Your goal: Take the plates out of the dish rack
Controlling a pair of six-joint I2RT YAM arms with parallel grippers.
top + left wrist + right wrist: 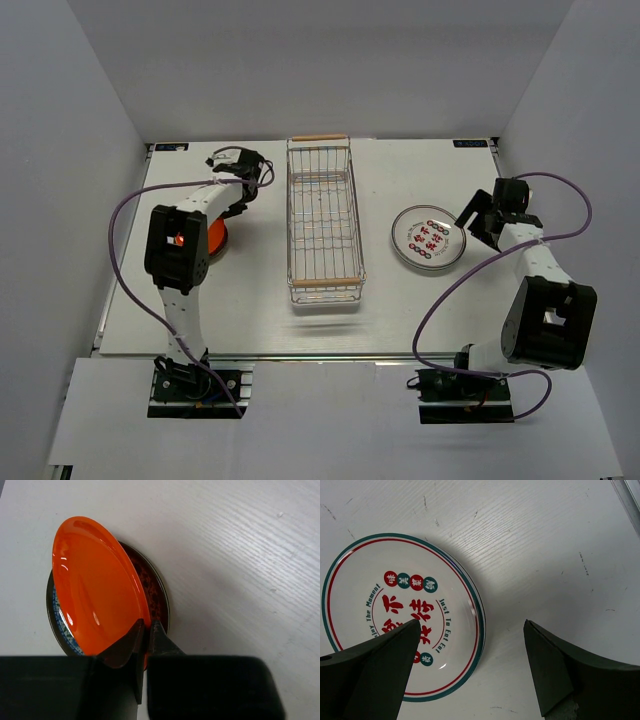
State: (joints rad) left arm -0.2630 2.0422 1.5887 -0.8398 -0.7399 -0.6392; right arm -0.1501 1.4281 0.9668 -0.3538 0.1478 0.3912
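Note:
The dish rack (292, 215), a silver wire basket with wooden handles, stands mid-table, and no plates show in it. My left gripper (148, 625) is shut on the rim of the orange plate (95, 580). It holds that plate tilted over a small stack of darker plates (156, 587). From above, the orange plate (216, 238) sits left of the rack, under my left gripper (230, 213). The white teal-rimmed plate (395, 615) lies flat right of the rack (428, 238), with other rims showing under it. My right gripper (472, 625) is open, hovering by that plate's right edge without touching it.
The table's right edge strip (630, 500) runs close to the teal-rimmed plate. Purple cables (120, 240) loop beside both arms. White walls enclose the table on three sides.

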